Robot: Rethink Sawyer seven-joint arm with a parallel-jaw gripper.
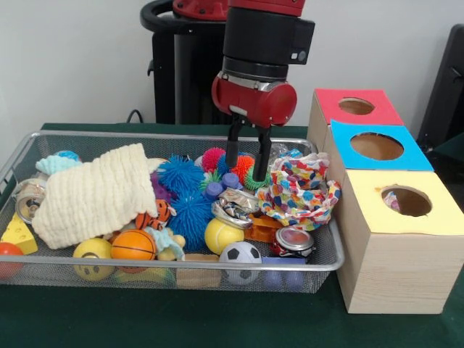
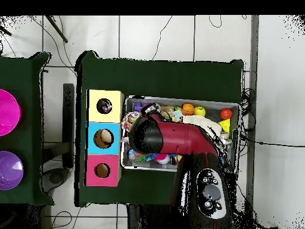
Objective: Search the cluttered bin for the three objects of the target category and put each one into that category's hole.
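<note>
The arm (image 1: 262,43) hangs vertical, its claw (image 1: 246,174) pointing down, fingers parted.

Glossy red rounded wrist housing (image 1: 255,99) under black cylindrical arm segment (image 1: 267,38); silver ring between; two black slim fingers (image 1: 235,143).

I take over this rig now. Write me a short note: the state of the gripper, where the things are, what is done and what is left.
Gripper: jaws open, empty, held above the wire bin, tips above the toys beside the coloured rope toy.
Bin: still full. Cream cloth covers its left part; basketball, yellow ball and soccer ball lie along the front.
Box: red hole, blue hole, yellow hole. Something shows in the blue and yellow holes in the overhead view; what it is I cannot tell.
Left: grasp a target and carry it to its hole. How many are sorted I cannot tell.
</note>
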